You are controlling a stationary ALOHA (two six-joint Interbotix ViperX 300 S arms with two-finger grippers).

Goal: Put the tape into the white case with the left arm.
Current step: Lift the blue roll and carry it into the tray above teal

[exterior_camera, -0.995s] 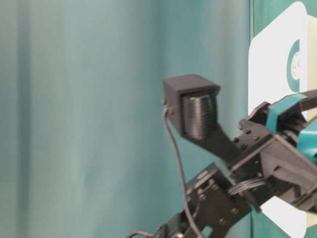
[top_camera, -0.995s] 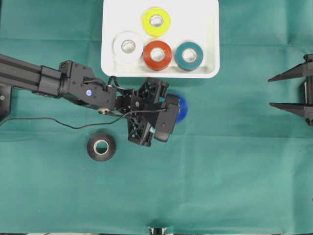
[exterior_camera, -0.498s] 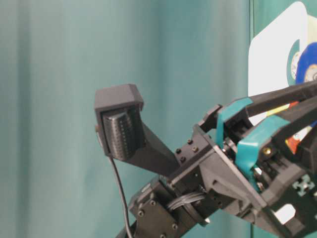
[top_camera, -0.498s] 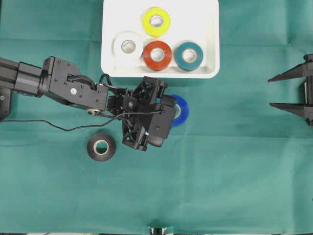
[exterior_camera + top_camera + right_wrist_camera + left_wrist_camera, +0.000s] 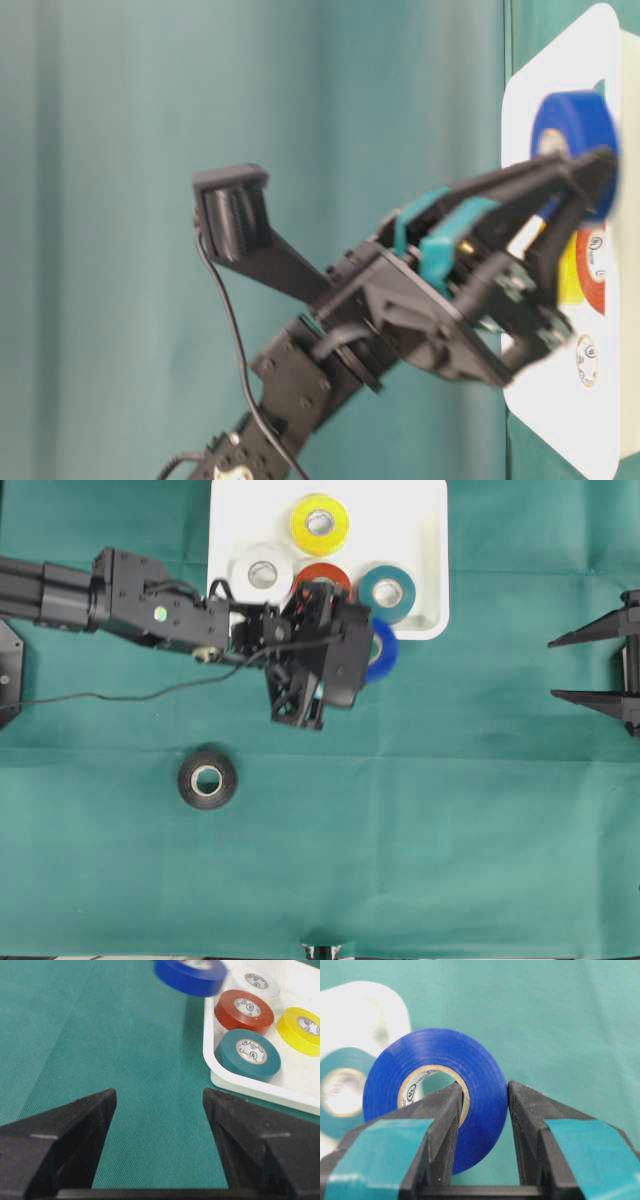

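The blue tape roll [image 5: 437,1095] is clamped by the left gripper [image 5: 482,1110] — one finger through its core, the other outside — and is held above the near rim of the white case [image 5: 430,540], just beside the teal roll [image 5: 388,592]. The right gripper [image 5: 157,1102] is spread wide, holding nothing, well apart over the green cloth [image 5: 450,830].

We found little that could be read. Inside the cardboard core of the blue tape [image 5: 437,1095] a round mark showed what looked like the letters "UL", with a line of smaller print beside it too fine for us to make out. The core labels of the teal tape [image 5: 248,1053], red tape [image 5: 244,1011], yellow tape [image 5: 303,1029] and white tape [image 5: 254,982] carried dark print that we could not read.
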